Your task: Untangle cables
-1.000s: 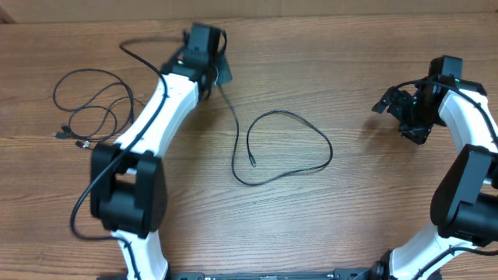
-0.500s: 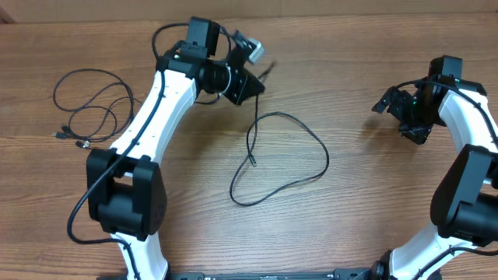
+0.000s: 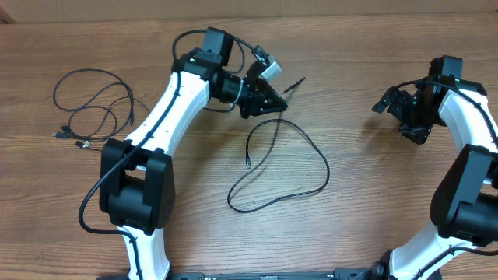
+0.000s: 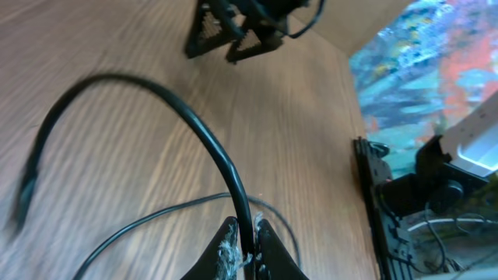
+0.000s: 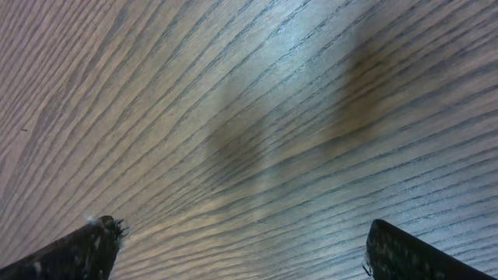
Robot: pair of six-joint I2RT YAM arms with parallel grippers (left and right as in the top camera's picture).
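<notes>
**Operator:** Report the state of the left gripper [image 3: 276, 99].

**Technician:** Its 2 fingers are pressed together on the central cable [image 3: 327, 167]. The left wrist view shows the cable [image 4: 204, 132] pinched between the fingertips [image 4: 226, 245], with no visible gap on either side. From the grip, the cable arcs upward and away to a blurred tip.

**Operator:** Location of that cable?

**Technician:** It lies at mid-table, below and to the right of the left gripper. From the grip it runs down onto the table [image 3: 373, 210] and forms 1 open loop. Its small plug end lies just outside the loop. A short length projects past the fingers, up and to the right in the overhead view.

**Operator:** Other cables?

**Technician:** The left cable bundle [image 3: 92, 109] lies loosely coiled near the left edge of the table, well apart from the central cable. Its small plug ends rest at its lower left. The exact cable count cannot be determined.

**Operator:** State of the right gripper [image 3: 395, 105]?

**Technician:** The fingers stand wide apart. The right wrist view shows both fingertips [image 5: 97, 237] at opposite sides, with only bare wood grain between them. The gripper is at the right side of the table, well apart from both cable groups.
</notes>
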